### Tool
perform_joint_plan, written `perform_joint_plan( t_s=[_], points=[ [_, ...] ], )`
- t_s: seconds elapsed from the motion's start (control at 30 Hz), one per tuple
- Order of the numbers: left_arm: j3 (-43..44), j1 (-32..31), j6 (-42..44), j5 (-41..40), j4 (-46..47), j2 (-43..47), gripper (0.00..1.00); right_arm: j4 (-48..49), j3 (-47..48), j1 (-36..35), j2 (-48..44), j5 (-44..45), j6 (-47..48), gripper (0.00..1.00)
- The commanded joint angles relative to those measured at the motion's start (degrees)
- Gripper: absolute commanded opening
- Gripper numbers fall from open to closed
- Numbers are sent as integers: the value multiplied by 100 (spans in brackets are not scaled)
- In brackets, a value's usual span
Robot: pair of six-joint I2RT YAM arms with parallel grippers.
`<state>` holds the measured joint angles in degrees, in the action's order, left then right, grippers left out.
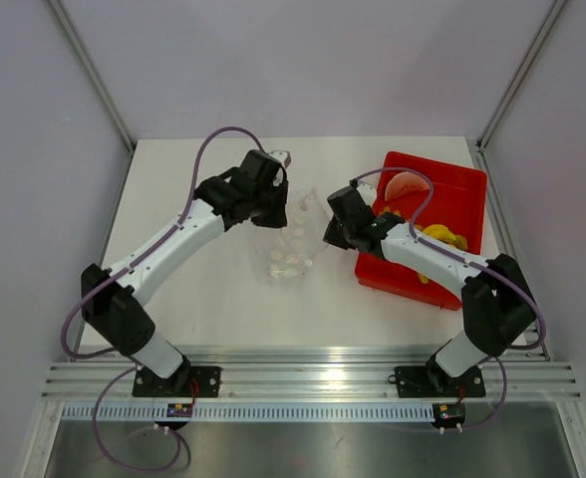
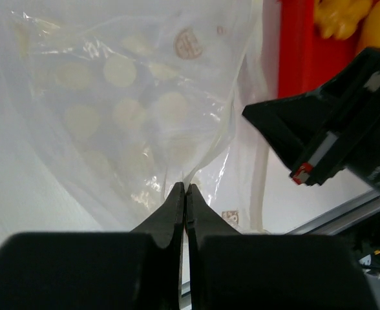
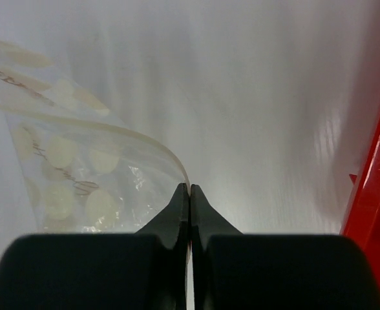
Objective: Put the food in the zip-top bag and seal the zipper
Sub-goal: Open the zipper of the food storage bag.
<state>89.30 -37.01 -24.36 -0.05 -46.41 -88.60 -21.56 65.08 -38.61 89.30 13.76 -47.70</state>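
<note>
The zip-top bag [image 1: 291, 239] hangs just left of the red tray [image 1: 467, 189]. The left gripper [image 2: 185, 190] and the right gripper [image 3: 189, 188] are each closed, pinching one edge of it.

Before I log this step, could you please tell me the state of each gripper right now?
Left gripper: closed, pinching the edge of the clear spotted zip-top plastic bag.
Right gripper: closed on the same bag's other edge.
</note>
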Motion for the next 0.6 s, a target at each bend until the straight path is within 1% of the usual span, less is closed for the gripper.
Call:
perform_joint_plan(
  t_s=[0.0,0.03,0.07,0.1,0.17,0.2,0.23,0.3,0.33,0.5,0.57],
  points=[
    [-386,28,89,321,299,-228,0,144,-109,99,193,-189,-99,0],
    [-526,28,63,383,404,-228,0,152,-136,91,150,-285,-99,1],
    [-580,28,63,436,448,-228,0,152,-205,99,97,-321,-81,5],
    [-606,28,46,462,484,-228,0,144,-241,91,36,-330,-46,17],
    [-615,28,37,480,519,-246,0,109,-320,99,-210,-365,15,30],
    [-598,28,45,480,519,-263,0,56,-338,91,-307,-365,76,39],
    [-554,28,28,489,519,-281,0,12,-373,99,-516,-356,112,45],
    [-527,10,10,506,510,-307,0,-154,-399,99,-746,-286,208,50],
    [-510,19,1,524,510,-316,0,-216,-400,99,-982,-190,252,55],
    [-475,10,-25,507,519,-395,0,-682,-408,99,-1721,240,542,58],
    [-501,10,-25,515,554,-395,0,-814,-443,108,-2091,557,630,62]
  ],
)
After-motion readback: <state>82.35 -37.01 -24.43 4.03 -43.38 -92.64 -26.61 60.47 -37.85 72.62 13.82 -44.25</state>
